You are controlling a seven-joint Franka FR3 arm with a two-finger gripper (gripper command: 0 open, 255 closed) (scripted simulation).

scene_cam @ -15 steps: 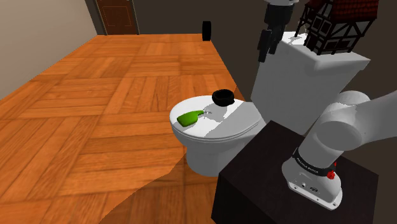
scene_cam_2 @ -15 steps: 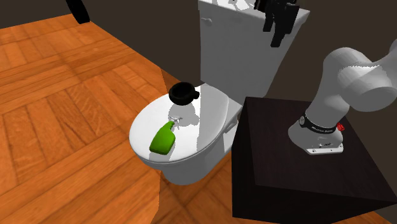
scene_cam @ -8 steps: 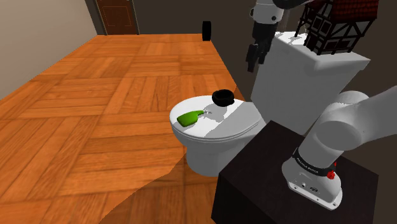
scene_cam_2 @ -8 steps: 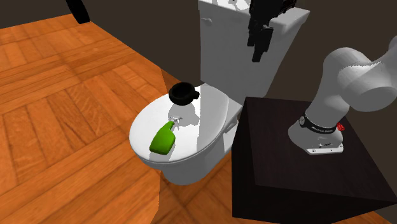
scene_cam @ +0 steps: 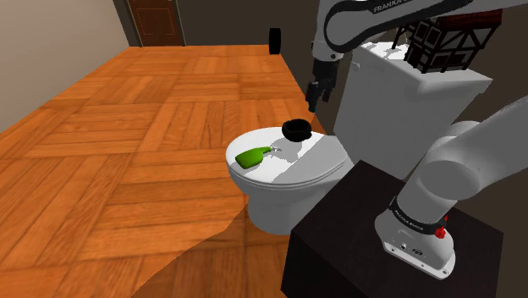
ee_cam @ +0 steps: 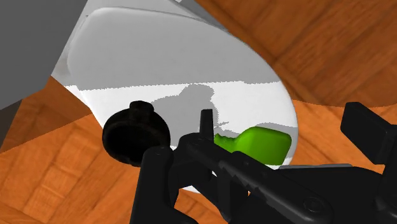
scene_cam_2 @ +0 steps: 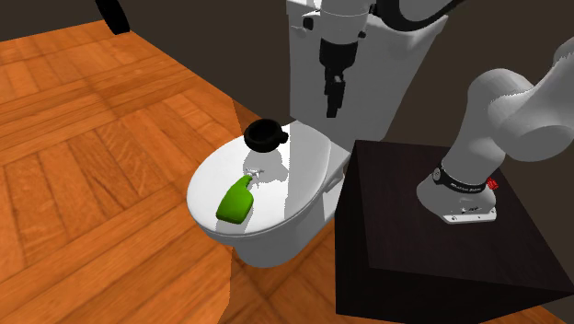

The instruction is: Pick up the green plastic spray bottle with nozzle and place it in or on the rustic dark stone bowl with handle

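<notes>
A green spray bottle (scene_cam: 250, 157) lies on its side on the closed white toilet lid (scene_cam: 317, 161), nozzle toward the bowl. The dark bowl with handle (scene_cam: 296, 129) sits at the lid's back, near the tank. My gripper (scene_cam: 315, 93) hangs open and empty in the air just above and behind the bowl. In the second exterior view the gripper (scene_cam_2: 337, 97) is above and to the right of the bowl (scene_cam_2: 264, 134), with the bottle (scene_cam_2: 235, 202) farther forward. The wrist view shows the bowl (ee_cam: 135, 133) and the bottle (ee_cam: 262, 143) below my spread fingers (ee_cam: 372, 133).
The white toilet tank (scene_cam: 398, 93) stands right behind the gripper, with a model house (scene_cam: 444, 34) on top. The dark stand (scene_cam: 355, 220) sits beside the toilet. Wooden parquet floor (scene_cam: 127, 127) spreads to the shoulder view's left, with a door (scene_cam: 156, 21) at the far wall.
The gripper has come down from beside the tank's top and moved to the shoulder view's left, ending above the bowl. The bottle and the bowl have not moved.
</notes>
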